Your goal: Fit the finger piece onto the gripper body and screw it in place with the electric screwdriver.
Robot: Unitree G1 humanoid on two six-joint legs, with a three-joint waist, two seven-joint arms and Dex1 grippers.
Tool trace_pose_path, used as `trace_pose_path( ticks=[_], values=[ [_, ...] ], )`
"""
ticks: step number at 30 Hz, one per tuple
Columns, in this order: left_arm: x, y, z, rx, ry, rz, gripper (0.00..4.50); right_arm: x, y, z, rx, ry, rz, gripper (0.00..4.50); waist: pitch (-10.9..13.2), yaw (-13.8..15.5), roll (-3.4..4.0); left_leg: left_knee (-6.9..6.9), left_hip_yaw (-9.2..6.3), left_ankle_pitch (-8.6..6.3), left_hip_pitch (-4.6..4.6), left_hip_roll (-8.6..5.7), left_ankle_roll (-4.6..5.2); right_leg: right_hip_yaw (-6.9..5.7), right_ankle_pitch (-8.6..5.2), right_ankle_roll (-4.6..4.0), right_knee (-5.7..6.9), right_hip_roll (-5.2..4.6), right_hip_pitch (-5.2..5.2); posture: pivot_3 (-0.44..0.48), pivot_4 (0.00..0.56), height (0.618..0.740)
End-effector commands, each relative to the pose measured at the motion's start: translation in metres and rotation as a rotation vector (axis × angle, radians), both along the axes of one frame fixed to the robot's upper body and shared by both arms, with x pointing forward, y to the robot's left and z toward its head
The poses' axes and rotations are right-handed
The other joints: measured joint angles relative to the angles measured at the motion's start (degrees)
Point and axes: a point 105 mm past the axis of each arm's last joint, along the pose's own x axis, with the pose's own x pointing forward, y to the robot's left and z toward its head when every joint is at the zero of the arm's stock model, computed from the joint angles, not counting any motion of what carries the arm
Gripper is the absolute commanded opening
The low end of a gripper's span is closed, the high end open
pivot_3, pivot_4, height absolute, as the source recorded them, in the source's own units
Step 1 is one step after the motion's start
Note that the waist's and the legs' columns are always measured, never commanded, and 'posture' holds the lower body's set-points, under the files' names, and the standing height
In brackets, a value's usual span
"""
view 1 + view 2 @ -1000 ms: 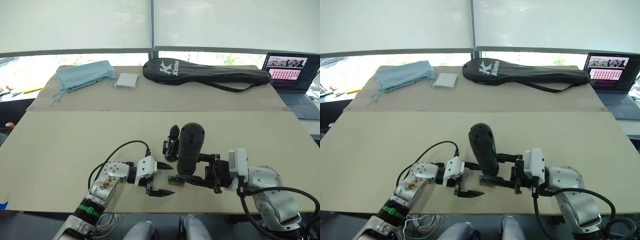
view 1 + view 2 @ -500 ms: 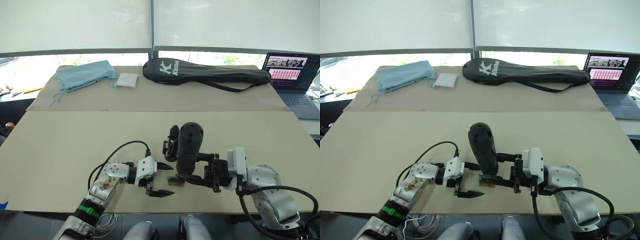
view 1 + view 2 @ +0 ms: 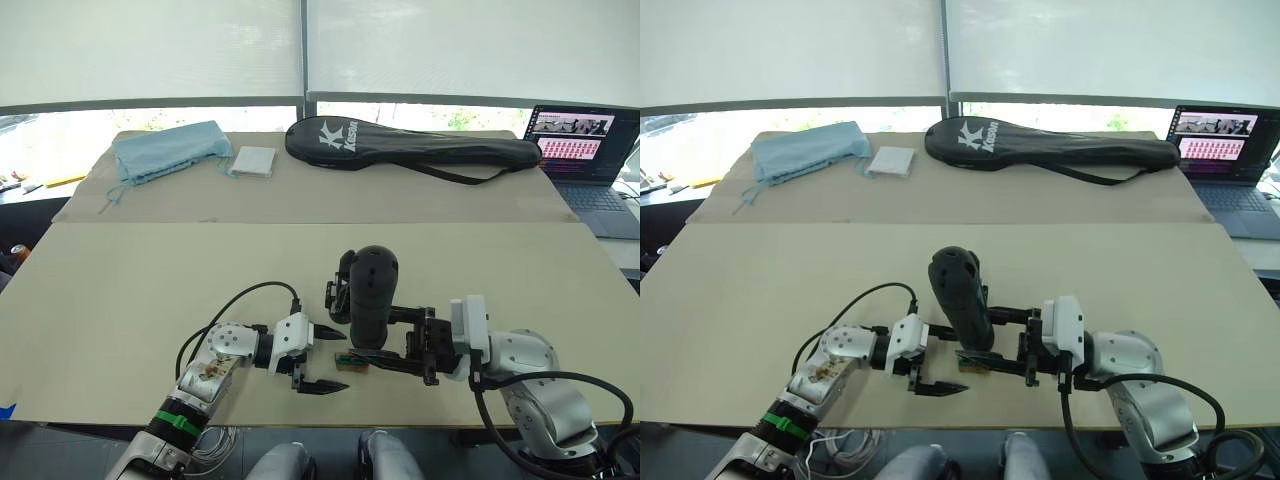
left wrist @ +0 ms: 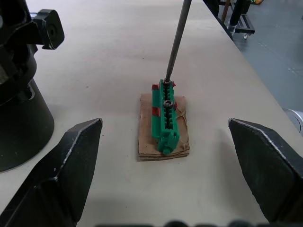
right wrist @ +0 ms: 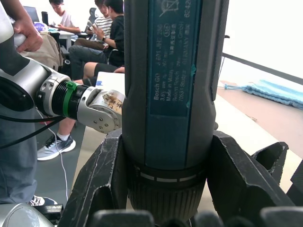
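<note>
My right gripper [image 3: 385, 340] is shut on the electric screwdriver [image 3: 370, 295], a thick black cylinder held nearly upright, its top leaning slightly left. Its thin metal bit [image 4: 177, 40] points down onto a green screw strip [image 4: 165, 116] lying on a scrap of cardboard [image 4: 163, 146]. The black gripper body [image 3: 340, 285] stands just behind the screwdriver, and its round base [image 4: 19, 109] is near my left finger. My left gripper [image 3: 345, 361] is open, its fingers either side of the green strip without touching it. The finger piece is hidden.
A long black racket bag [image 3: 410, 148], a blue cloth [image 3: 165, 150] and a white box [image 3: 252, 161] lie at the far side of the table. A laptop [image 3: 585, 150] stands at the far right. Seated people [image 5: 94, 28] are beyond the table edge.
The screwdriver's top is leaning slightly further left. The left gripper has stayed put and open.
</note>
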Motion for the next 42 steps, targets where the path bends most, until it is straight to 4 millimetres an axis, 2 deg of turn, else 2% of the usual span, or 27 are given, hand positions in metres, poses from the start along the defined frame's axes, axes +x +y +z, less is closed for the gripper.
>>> trace_pose_path(
  ticks=[1, 7, 13, 27, 34, 42],
  values=[
    [-0.01, 0.007, -0.016, 0.031, 0.057, -0.039, 4.5, -0.004, 0.001, 0.009, 0.012, -0.043, 0.016, 1.91, 0.0, 0.0, 0.0, 0.0, 0.0, 0.0, 0.0, 0.0, 0.0, 0.0, 0.0, 0.0, 0.0, 0.0, 0.0, 0.0, 0.15, 0.74],
    [-0.004, 0.016, -0.011, 0.025, 0.046, -0.032, 4.5, -0.006, 0.001, 0.014, 0.025, -0.039, 0.025, 1.91, 0.0, -0.4, 0.0, -0.02, 0.0, 0.0, -0.01, 0.03, -0.01, 0.0, 0.0, -0.01, 0.01, 0.02, -0.04, 0.0, 0.15, 0.74],
    [-0.004, 0.017, -0.004, 0.003, 0.041, -0.042, 4.5, -0.006, 0.002, 0.017, 0.037, -0.039, 0.024, 1.91, 0.0, -1.0, -0.01, -0.02, 0.0, 0.0, -0.02, 0.03, 0.0, 0.01, -0.01, -0.02, 0.02, 0.02, -0.05, 0.0, 0.15, 0.74],
    [0.001, 0.028, 0.01, -0.065, 0.028, 0.01, 4.5, -0.011, 0.004, 0.037, 0.072, -0.081, 0.037, 1.91, 0.0, -1.4, -0.05, -0.03, 0.0, 0.0, -0.04, 0.04, -0.01, 0.01, -0.01, -0.03, 0.03, 0.03, -0.1, 0.0, 0.15, 0.74],
    [-0.002, 0.045, 0.026, -0.131, 0.017, 0.026, 4.5, -0.013, 0.001, 0.05, 0.092, -0.105, 0.027, 1.91, 0.1, -1.4, -0.08, -0.03, 0.0, 0.0, -0.08, 0.04, -0.01, 0.01, -0.01, -0.03, 0.02, 0.02, -0.12, 0.0, 0.15, 0.74],
    [-0.006, 0.066, 0.057, -0.2, 0.016, 0.029, 4.5, -0.011, -0.005, 0.072, 0.126, -0.133, -0.005, 1.91, 0.1, -1.4, -0.15, -0.04, 0.0, -0.01, -0.08, 0.03, 0.0, -0.01, -0.01, -0.03, 0.0, 0.02, -0.12, 0.0, 0.15, 0.74]
  ],
)
